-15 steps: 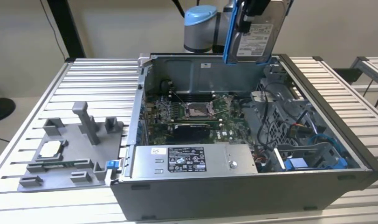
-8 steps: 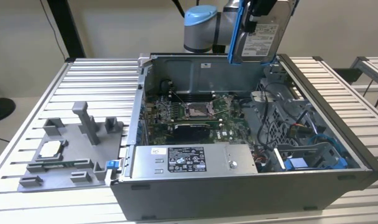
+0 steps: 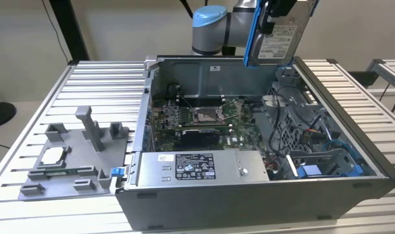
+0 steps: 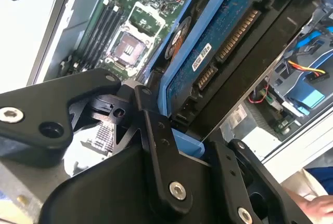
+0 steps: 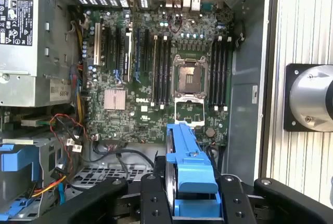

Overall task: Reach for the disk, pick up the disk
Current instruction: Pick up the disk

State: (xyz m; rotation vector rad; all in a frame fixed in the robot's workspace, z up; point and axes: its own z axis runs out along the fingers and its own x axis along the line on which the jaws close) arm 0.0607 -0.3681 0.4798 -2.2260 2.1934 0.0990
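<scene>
While the black two-fingered gripper [image 5: 193, 203] pinches it between its jaws, the flat silver metal disk in its blue plastic bracket [image 3: 275, 34] hangs upright, lifted clear above the open grey metal computer case [image 3: 249, 195]. That case sits on a ribbed aluminium slat table [image 3: 100, 83], beside a grey plastic fixture tray [image 3: 67, 161], pale wall [image 3: 132, 24] behind.

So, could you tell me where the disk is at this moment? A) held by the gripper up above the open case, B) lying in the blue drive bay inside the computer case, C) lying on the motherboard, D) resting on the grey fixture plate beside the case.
A: in the exterior view the disk in its blue bracket hangs from the gripper, above the back wall of the open computer case, clear of everything inside.
</scene>
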